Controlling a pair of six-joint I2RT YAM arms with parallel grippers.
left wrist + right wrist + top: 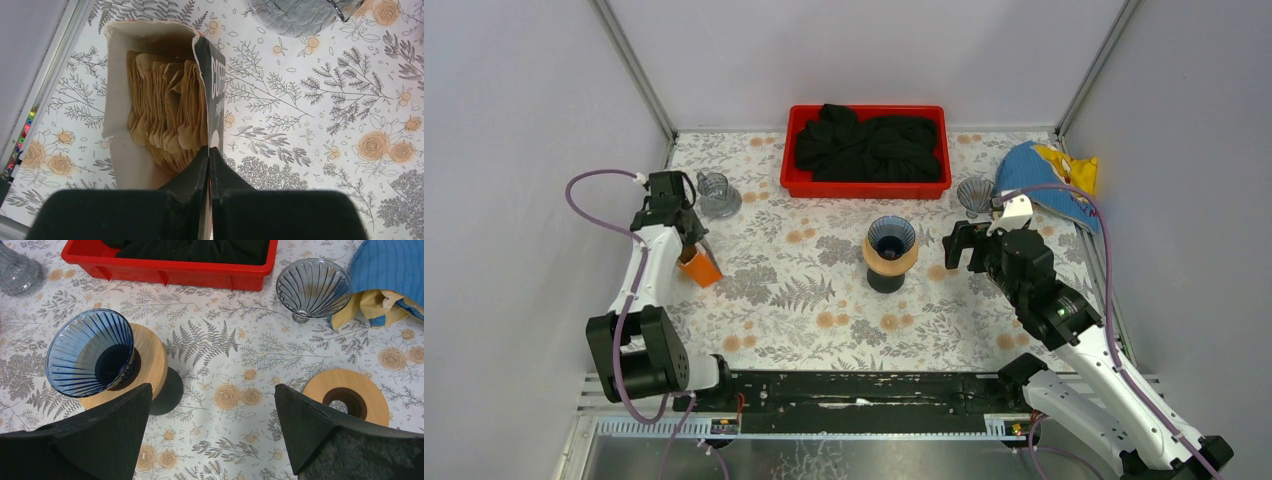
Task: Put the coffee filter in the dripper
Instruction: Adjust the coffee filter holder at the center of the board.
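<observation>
An open box (120, 150) of brown coffee filters (165, 110) lies on the floral table at the left; from above it shows as an orange box (700, 268). My left gripper (208, 149) is shut on the box's black printed side wall, one finger inside beside the filters and one outside. Whether a filter is pinched along with the wall I cannot tell. The blue ribbed dripper (90, 352) sits empty on a wooden stand (150, 360) at the table's middle (891, 238). My right gripper (212, 390) hovers open just right of it, holding nothing.
A red tray (864, 186) of black cloth stands at the back. A clear glass dripper (313, 287) and a blue and yellow cloth (1049, 180) lie at the back right. A second wooden ring (347, 395) lies under my right gripper. A glass carafe (716, 195) stands near the box.
</observation>
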